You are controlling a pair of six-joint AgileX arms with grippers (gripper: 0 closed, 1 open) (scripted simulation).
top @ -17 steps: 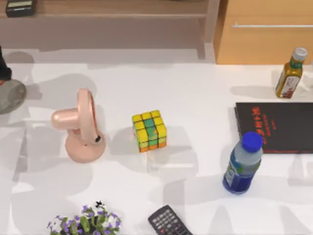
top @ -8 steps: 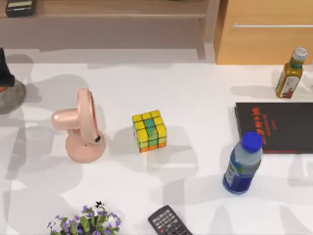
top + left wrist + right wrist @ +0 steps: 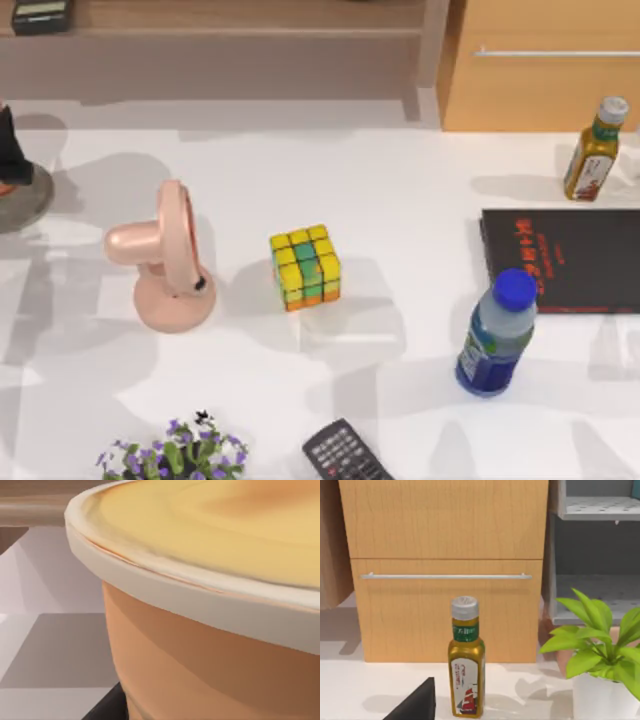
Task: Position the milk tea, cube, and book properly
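Observation:
The milk tea (image 3: 210, 670), a peach-orange cup with a cream lid, looms very close in the left wrist view, with a dark finger (image 3: 107, 705) beside its base. At the top view's left edge a flat round stand (image 3: 28, 192) sits under my left gripper (image 3: 8, 150), which is shut on the cup. The cube (image 3: 305, 266), mostly yellow with green and orange, stands alone mid-table, with no gripper near it. The book is at the top view's right. A dark part of my right gripper (image 3: 417, 705) pokes into the right wrist view, which faces the cabinet.
A pink fan (image 3: 165, 260) stands left of the cube. At the right are a blue bottle (image 3: 495, 335), a flat black book (image 3: 565, 260) and an olive bottle (image 3: 595, 148). A remote (image 3: 345, 455) and flowers (image 3: 175, 455) line the front edge. A potted plant (image 3: 600, 650) stands by the wooden cabinet (image 3: 445, 530).
My left arm and the milk tea under it have barely moved at the top view's left edge. The cube and everything else have stayed put.

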